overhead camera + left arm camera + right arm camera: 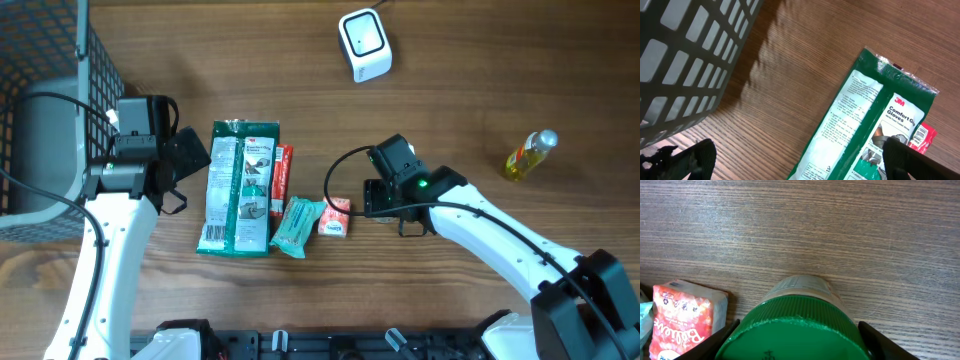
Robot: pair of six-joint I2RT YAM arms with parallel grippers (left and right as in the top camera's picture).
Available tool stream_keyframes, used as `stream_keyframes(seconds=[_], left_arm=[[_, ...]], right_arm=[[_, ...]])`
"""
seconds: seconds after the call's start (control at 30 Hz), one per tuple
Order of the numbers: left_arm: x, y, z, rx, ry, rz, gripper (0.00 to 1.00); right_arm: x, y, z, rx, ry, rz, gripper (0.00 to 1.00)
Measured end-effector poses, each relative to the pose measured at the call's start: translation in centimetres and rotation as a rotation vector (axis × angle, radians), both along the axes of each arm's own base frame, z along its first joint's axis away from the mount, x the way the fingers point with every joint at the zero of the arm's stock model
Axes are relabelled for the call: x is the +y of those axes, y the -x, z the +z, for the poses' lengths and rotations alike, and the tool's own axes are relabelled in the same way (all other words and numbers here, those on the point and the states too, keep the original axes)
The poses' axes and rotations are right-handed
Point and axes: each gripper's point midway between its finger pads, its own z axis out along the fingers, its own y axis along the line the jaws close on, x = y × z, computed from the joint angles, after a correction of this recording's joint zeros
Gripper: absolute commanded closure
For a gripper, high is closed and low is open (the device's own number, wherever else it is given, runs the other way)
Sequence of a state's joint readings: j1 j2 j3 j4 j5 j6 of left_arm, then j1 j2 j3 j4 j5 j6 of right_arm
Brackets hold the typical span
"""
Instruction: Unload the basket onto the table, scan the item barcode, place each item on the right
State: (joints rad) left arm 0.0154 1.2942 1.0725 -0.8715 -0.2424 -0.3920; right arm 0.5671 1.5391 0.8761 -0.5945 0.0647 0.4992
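First, the basket (pixel 95 50) stands left of the glove pack (pixel 238 188). The left gripper (pixel 800 165) hangs just left of that pack, jaws spread wide and empty. The scanner (pixel 364 44) sits up and right of the pack. Right of the pack, past the tissue pack (pixel 335 217), the right gripper (pixel 797 342) straddles the green-capped jar (pixel 797 310). It squeezes the cap.

You have a bench (pixel 480 90) of matt brown wood with fine, straight grain. The glove packet (pixel 865 120) is glossy plastic film, crinkled at its seal. The basket (pixel 690 50) wall looks matt grey. The green cap (pixel 800 325) is dull-sheened plastic, the tissue pack (pixel 682 315) is in shiny wrap, and the scanner (pixel 364 44) is glossy white plastic
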Motion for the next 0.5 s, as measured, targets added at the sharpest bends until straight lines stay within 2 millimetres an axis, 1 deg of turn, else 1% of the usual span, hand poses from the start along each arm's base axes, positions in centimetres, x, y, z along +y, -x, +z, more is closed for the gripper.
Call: stream_keyframes(seconds=[0.27, 0.37, 0.43, 0.5], left_arm=[[-0.01, 0.00, 0.00, 0.000, 0.000, 0.000, 0.00], [-0.01, 0.00, 0.00, 0.000, 0.000, 0.000, 0.00], [-0.01, 0.00, 0.00, 0.000, 0.000, 0.000, 0.00], [-0.01, 0.00, 0.00, 0.000, 0.000, 0.000, 0.00]], right_arm=[[0.07, -0.12, 0.04, -0.007, 0.003, 0.018, 0.29], [0.06, -0.11, 0.04, -0.008, 0.007, 0.032, 0.30], [0.06, -0.11, 0.04, -0.009, 0.008, 0.032, 0.34], [0.07, -0.12, 0.05, -0.009, 0.009, 0.037, 0.34]])
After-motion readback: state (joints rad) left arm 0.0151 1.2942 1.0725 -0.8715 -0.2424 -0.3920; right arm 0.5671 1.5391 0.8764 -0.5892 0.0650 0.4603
